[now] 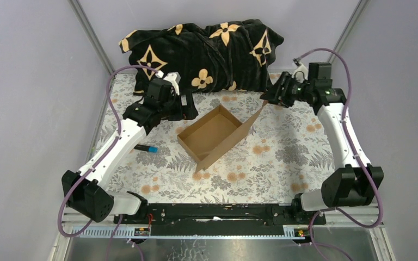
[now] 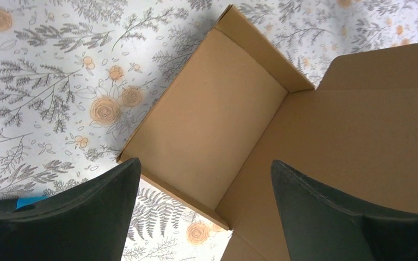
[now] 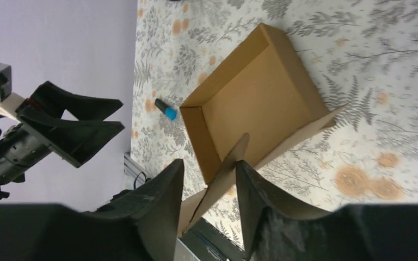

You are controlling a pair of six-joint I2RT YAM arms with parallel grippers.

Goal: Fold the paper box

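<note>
The paper box (image 1: 209, 133) is a brown cardboard tray at the middle of the flowered table, its bottom bare inside (image 2: 212, 114) (image 3: 256, 103). A long lid flap (image 1: 246, 129) rises from its right side toward the far right. My right gripper (image 1: 266, 99) is at the flap's top tip. In the right wrist view the flap's edge (image 3: 226, 174) runs between the fingers, and the right gripper (image 3: 209, 168) is open around it, with a gap on the left side. My left gripper (image 1: 188, 109) (image 2: 204, 179) hangs wide open over the box's far left corner, holding nothing.
A black blanket with tan flower shapes (image 1: 207, 49) lies bunched along the back of the table. A dark marker with a blue cap (image 1: 146, 148) (image 3: 165, 109) lies left of the box. Grey walls close in both sides.
</note>
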